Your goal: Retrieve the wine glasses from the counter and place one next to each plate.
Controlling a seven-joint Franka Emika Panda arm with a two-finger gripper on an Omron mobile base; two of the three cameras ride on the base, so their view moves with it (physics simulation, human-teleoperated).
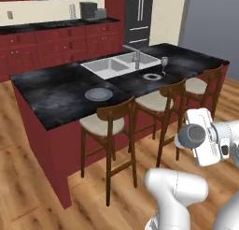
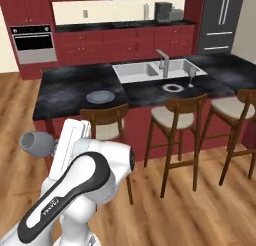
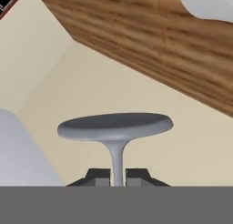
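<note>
My gripper (image 3: 118, 175) is shut on the thin stem of a wine glass (image 3: 115, 126), whose round flat foot spreads just beyond the fingertips (image 3: 98, 176). From the base views this glass (image 1: 190, 136) (image 2: 36, 142) hangs in the air over the wooden floor, short of the stools. On the black-topped island (image 1: 51, 100) lies a grey-blue plate (image 1: 98, 94) (image 2: 100, 96). A second, ring-like plate (image 1: 152, 76) (image 2: 173, 87) lies in front of the sink, with another wine glass (image 1: 164, 63) (image 2: 191, 76) standing upright just right of it. The counter (image 1: 51, 25) (image 2: 120, 25) runs along the back wall.
Three wooden stools (image 1: 109, 124) (image 1: 158, 103) (image 2: 232, 110) line the island's near side. A sink (image 1: 119, 65) with a faucet (image 1: 136, 58) is set in the island. An oven (image 2: 34, 44) and a dark fridge (image 2: 222, 17) stand at the back.
</note>
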